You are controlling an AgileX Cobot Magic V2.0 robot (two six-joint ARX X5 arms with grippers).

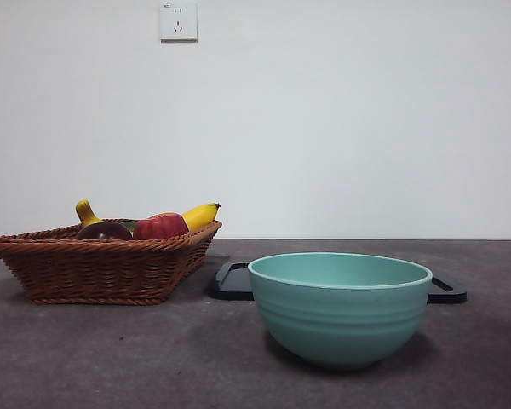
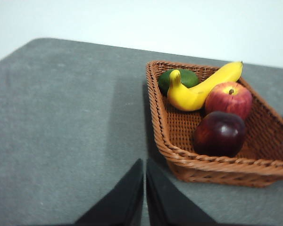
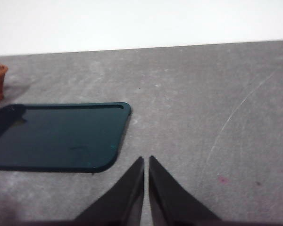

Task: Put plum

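Note:
The dark maroon plum lies in a brown wicker basket, next to a red apple, a yellow banana and a green fruit. In the front view the plum shows just above the basket's rim at the left. My left gripper is shut and empty, over bare table a little short of the basket. My right gripper is shut and empty, over the table beside a dark flat tray. Neither arm shows in the front view.
A teal bowl stands near the front at centre right. The dark tray lies flat behind it, to the right of the basket. The grey table ends at a white wall with a socket.

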